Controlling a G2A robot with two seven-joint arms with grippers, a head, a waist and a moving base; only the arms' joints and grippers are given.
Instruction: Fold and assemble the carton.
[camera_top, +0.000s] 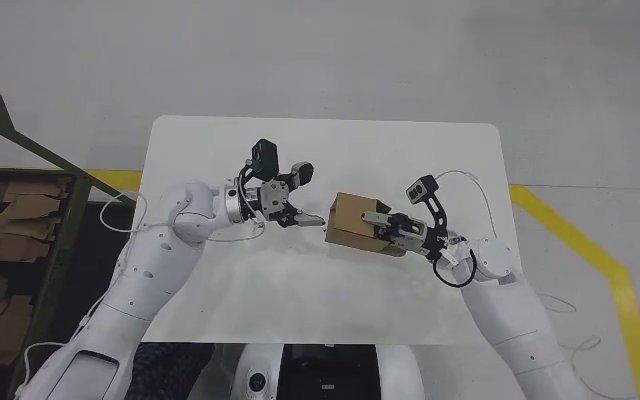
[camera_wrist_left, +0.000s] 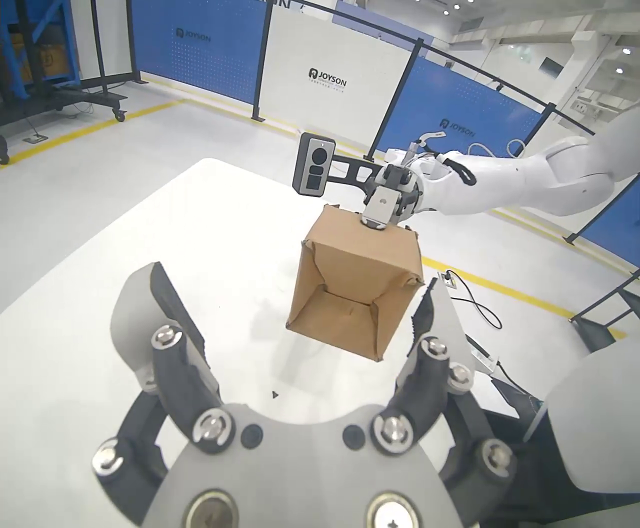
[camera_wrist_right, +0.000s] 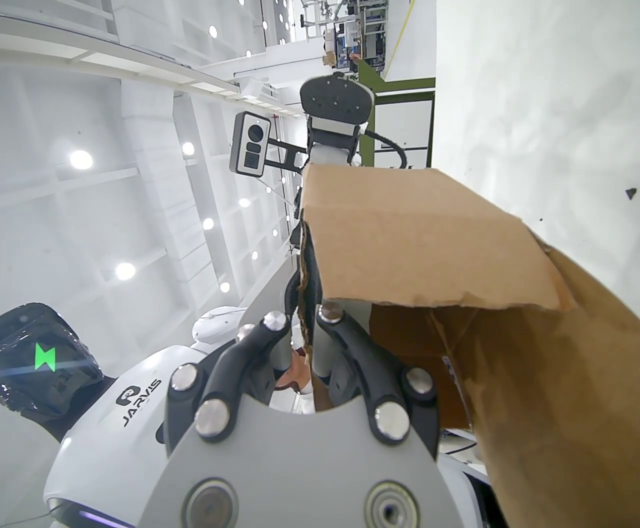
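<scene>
The left wrist view looks straight into the open mouth of the brown corrugated cardboard carton, down to the flaps folded together at its far end. The right wrist view shows none of that. It gives the carton from the other end instead: a plain outer panel with a ragged edge and a darker recess below it. That view also shows the right gripper with its fingers clenched on a torn wall edge, one finger on each side of the cardboard. From above, the carton lies between the two sets of fingers. Its long axis runs from the right gripper toward the left gripper, with the mouth pointing at the left one. The left gripper has its fingers spread wide and released, just short of the mouth and not touching it. I cannot tell whether the carton's lower corner touches the white table.
</scene>
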